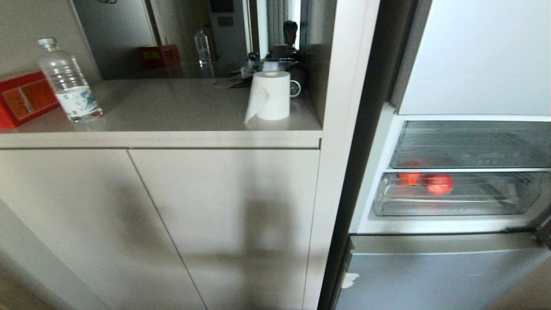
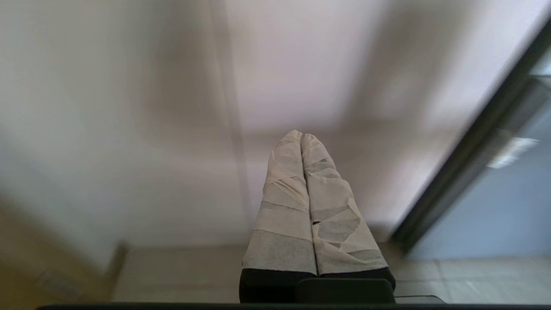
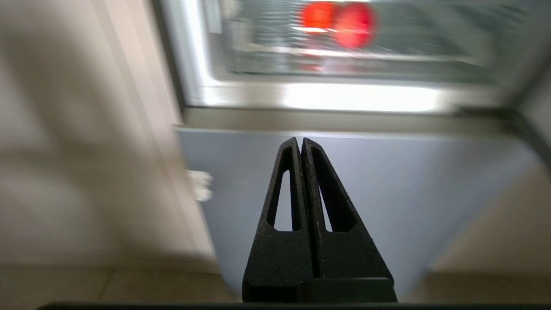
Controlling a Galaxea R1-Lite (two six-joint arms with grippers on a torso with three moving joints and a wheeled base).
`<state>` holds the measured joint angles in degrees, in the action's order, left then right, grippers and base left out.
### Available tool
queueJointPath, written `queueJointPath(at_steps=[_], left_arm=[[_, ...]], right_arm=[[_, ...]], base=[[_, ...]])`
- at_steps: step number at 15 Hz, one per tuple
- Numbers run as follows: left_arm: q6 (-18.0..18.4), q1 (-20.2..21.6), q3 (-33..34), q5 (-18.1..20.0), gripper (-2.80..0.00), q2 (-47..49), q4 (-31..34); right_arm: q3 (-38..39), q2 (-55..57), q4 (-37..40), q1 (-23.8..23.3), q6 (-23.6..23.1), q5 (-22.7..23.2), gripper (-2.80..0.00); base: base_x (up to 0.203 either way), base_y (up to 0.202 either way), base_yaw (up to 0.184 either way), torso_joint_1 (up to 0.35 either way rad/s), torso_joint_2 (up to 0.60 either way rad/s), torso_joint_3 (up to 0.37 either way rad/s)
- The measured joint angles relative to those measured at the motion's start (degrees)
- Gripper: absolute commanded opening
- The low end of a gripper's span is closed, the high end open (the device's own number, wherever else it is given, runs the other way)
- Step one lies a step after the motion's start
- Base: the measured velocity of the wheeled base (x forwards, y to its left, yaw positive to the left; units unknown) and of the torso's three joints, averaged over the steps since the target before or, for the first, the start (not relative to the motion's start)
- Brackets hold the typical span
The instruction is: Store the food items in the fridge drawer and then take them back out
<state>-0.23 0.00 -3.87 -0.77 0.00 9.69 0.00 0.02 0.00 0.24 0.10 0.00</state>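
Two food items lie in the clear fridge drawer (image 1: 447, 207): an orange-red one (image 1: 409, 177) at the left and a red one (image 1: 438, 183) beside it. In the right wrist view both show as an orange-red blur (image 3: 318, 15) and a red blur (image 3: 355, 25) behind the drawer's clear front (image 3: 344, 64). My right gripper (image 3: 301, 140) is shut and empty, low in front of the pale blue fridge panel (image 3: 409, 193). My left gripper (image 2: 302, 134), its fingers wrapped in white tape, is shut and empty facing the beige cabinet doors (image 2: 129, 107). Neither gripper shows in the head view.
A second clear bin (image 1: 473, 148) with small lettering sits above the drawer. The counter (image 1: 172, 116) on the left holds a water bottle (image 1: 69, 84), a red box (image 1: 23, 99) and a paper roll (image 1: 270, 95). A white post (image 1: 340, 142) separates cabinet and fridge.
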Motion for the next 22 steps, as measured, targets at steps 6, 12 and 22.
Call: queueJointPath(at_steps=[6, 12, 22], left_arm=[[-0.02, 0.0, -0.01, 0.0, -2.8, 0.0, -0.02], [-0.02, 0.0, -0.01, 0.0, -2.8, 0.0, -0.02], [-0.02, 0.0, -0.01, 0.01, -2.8, 0.0, -0.02]], right_arm=[[0.0, 0.0, 0.03, -0.02, -1.47, 0.28, -2.8], [-7.57, 4.66, 1.54, 0.02, -4.62, 0.52, -2.8], [-19.85, 59.42, -16.96, 0.41, 2.95, 7.24, -2.8]], base=[[0.0, -0.002, 0.038, 0.0, 0.0, 0.001], [0.0, 0.0, 0.0, 0.0, 0.0, 0.0], [0.0, 0.0, 0.0, 0.0, 0.0, 0.0]])
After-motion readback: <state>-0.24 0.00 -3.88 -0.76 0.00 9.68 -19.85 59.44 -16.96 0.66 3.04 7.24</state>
